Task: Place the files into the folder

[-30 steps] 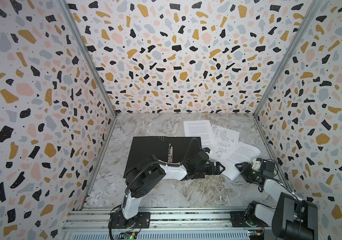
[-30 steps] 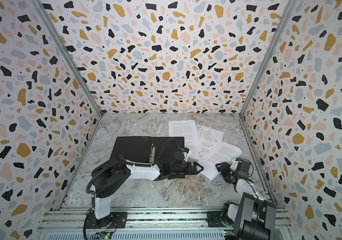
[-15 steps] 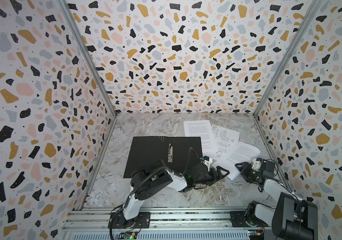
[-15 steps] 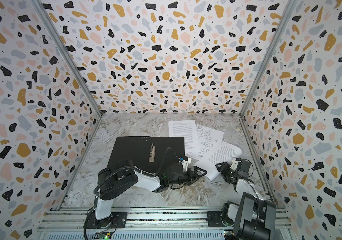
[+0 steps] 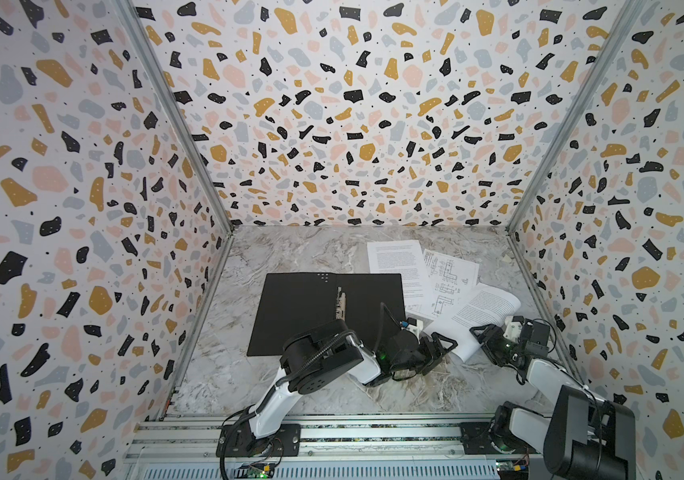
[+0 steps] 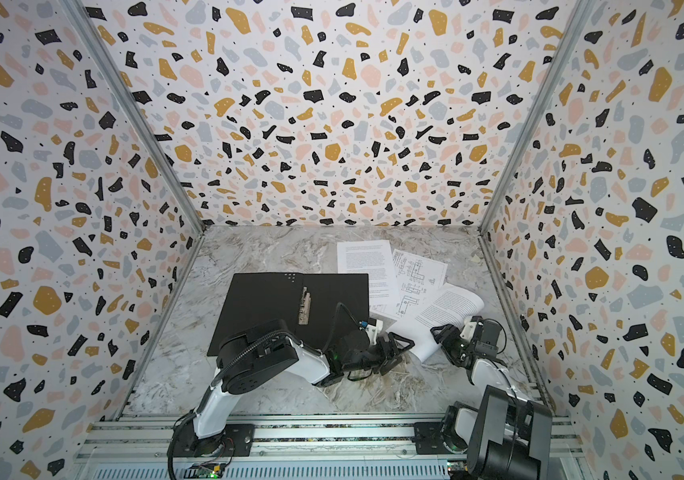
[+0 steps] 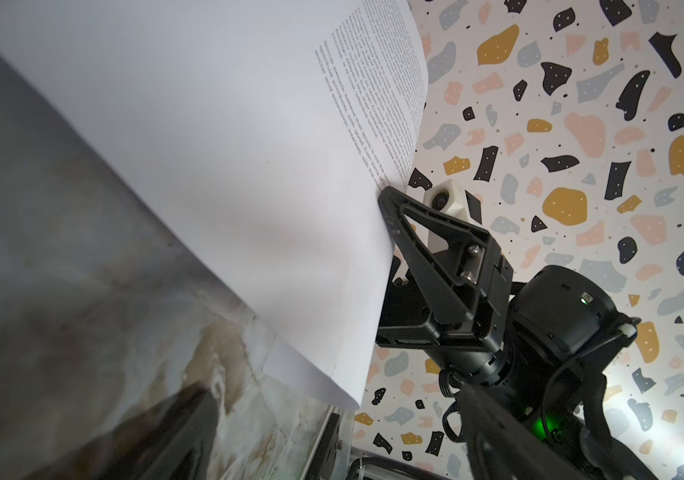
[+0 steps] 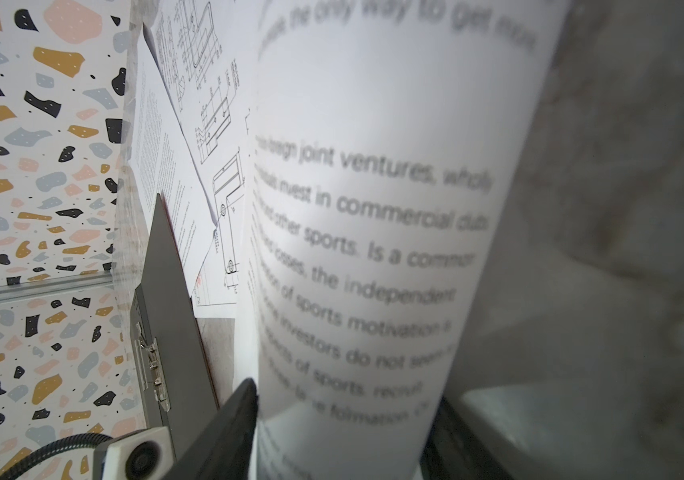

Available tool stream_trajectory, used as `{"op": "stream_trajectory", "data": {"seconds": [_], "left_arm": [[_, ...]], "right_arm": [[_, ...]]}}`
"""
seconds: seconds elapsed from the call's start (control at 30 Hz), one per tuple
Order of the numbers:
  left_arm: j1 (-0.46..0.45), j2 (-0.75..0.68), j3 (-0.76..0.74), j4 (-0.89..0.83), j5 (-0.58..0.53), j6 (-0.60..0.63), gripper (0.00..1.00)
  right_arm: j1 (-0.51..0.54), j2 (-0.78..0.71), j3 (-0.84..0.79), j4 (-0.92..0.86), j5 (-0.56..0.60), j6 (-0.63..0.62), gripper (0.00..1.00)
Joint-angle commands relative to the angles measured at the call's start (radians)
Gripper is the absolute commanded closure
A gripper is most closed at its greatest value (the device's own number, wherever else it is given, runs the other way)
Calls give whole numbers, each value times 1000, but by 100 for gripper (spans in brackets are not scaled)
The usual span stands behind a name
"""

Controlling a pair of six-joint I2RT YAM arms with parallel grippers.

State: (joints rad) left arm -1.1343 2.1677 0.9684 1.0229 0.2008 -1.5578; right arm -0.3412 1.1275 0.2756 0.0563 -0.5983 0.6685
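The files (image 5: 415,286) are lying fanned out right of centre in both top views, just beside the right edge of the folder (image 5: 302,307). The folder is lying open, black inside up, on the table (image 5: 290,386), with its metal clip (image 5: 341,305) showing at the spine. No sheet is sitting inside it yet.

The text sheet (image 5: 392,259) and the drawing sheet (image 5: 452,272) are resting flat and overlapping. The curled sheet (image 5: 483,307) is bowing upward at lower right. Its edge is sitting between the part-spread jaws of the right gripper (image 5: 482,341), which appears to be grasping it there. The left gripper (image 5: 443,355) is hovering released and empty near that sheet's lower left corner.

Paper like this is behaving as light, limp, slick stuff, sagging wherever unsupported and creasing easily. I am therefore judging a pinch at a raised edge or corner, with a second hold on the opposite side, to be the safest way of carrying it over the black panel.
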Motion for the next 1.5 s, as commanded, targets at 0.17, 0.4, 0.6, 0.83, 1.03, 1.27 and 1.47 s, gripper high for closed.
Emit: {"op": "stream_trajectory", "data": {"seconds": [0.17,0.4,0.6,0.83,1.03,1.27,1.47], "left_arm": [[-2,73,70,75,-20,-62,18],[-2,132,109,120,-32,-123,26],[-2,151,149,119,-38,-137,33],[-1,160,149,152,-52,-164,49],[-1,156,153,166,-57,-159,59],[-1,152,141,174,-67,-161,66],[-1,144,138,180,-75,-156,75]], "right_arm": [[-1,0,-30,-56,31,-17,39],[-4,-7,-41,-61,49,-30,39],[-5,-12,-39,-70,52,-32,38],[-12,-30,-39,-81,57,-33,38],[-15,-37,-32,-91,57,-33,37],[-17,-41,-31,-92,55,-32,37],[-20,-53,-22,-107,51,-30,35]]}}
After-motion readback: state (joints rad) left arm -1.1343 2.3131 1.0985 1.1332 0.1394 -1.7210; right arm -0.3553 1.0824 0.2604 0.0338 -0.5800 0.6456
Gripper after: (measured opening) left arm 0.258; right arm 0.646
